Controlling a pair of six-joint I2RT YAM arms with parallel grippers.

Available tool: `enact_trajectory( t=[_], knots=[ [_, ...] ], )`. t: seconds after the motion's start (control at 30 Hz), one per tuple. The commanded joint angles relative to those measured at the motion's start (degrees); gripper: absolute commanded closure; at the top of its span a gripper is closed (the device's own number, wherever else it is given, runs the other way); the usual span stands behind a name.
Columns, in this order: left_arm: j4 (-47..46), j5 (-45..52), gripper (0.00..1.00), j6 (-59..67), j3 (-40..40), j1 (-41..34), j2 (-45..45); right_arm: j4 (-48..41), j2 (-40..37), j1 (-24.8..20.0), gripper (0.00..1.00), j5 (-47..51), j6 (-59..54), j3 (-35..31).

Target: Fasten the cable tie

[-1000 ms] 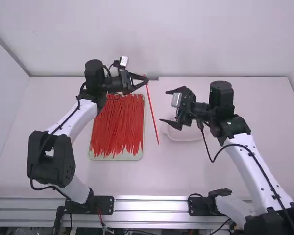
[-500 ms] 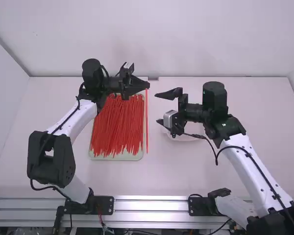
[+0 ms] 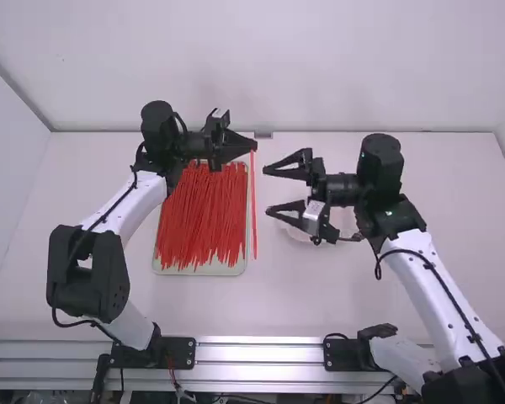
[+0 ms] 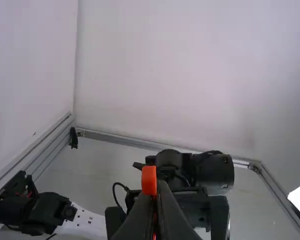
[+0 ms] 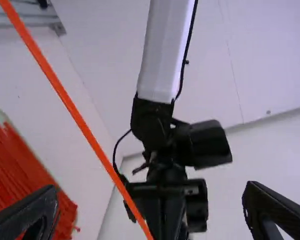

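Observation:
A single red cable tie [image 3: 252, 202] hangs almost straight down from my left gripper [image 3: 247, 150], which is shut on its head end above the tray's right edge. In the left wrist view the tie's head [image 4: 149, 180] sticks up between the shut fingers [image 4: 140, 220]. My right gripper [image 3: 268, 190] is open and points left, its two fingertips just right of the hanging tie without touching it. In the right wrist view the tie [image 5: 75, 112] runs slantwise in front of my open right gripper [image 5: 149, 190], with the left gripper [image 5: 165, 200] beyond it.
A tray [image 3: 240, 269] heaped with many red cable ties [image 3: 202, 215] lies under the left arm. A shallow white dish [image 3: 324, 236] sits on the table beneath the right wrist. Bare table lies to the right and in front.
The tie swung from slanted to nearly vertical beside the tray. My right gripper turned its wrist and now faces the tie with spread fingers; the left gripper turned too.

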Motion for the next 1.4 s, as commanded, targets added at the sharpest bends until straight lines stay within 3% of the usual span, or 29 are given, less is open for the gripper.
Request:
enact_trajectory(
  t=[0.0,0.27,0.37,0.47,0.53,0.97,1.2,1.23,1.37],
  knots=[
    [0.4,-1.6,0.98,-1.4,1.9,-0.1,-0.2,-0.1,-0.8,-0.1,0.02,-7.3,0.1,-0.1],
    [0.5,-3.4,0.98,-3.6,1.9,-0.1,-0.2,0.3,-0.7,3.2,0.02,-8.9,-4.6,-2.4],
    [0.4,-3.4,0.98,-3.8,1.9,0.0,-0.2,0.3,-0.7,3.3,0.18,-11.8,-8.4,-3.1],
    [0.4,-3.3,0.98,-3.7,1.9,-0.1,-0.2,0.4,-0.7,2.6,0.47,-12.3,-9.8,-3.5],
    [0.4,-3.3,0.98,-3.5,1.9,0.0,-0.2,0.5,-0.7,2.2,0.54,-12.3,-9.9,-3.7],
    [-0.5,-5.8,0.98,-0.9,1.7,-2.0,-0.2,0.5,-0.7,1.7,0.61,-12.9,-11.1,-3.7],
    [-0.9,-6.4,0.98,0.4,1.7,-1.2,-0.2,0.5,-0.7,1.7,0.86,-12.7,-11.1,-3.7],
    [-1.2,-6.4,0.98,0.4,1.7,-1.2,-0.2,0.5,-0.7,1.6,0.99,-12.7,-11.1,-3.7],
    [-1.2,-6.4,0.98,2.0,1.7,-1.6,-0.2,0.3,-0.7,0.7,1.0,-12.7,-11.0,-3.7]
  ],
)
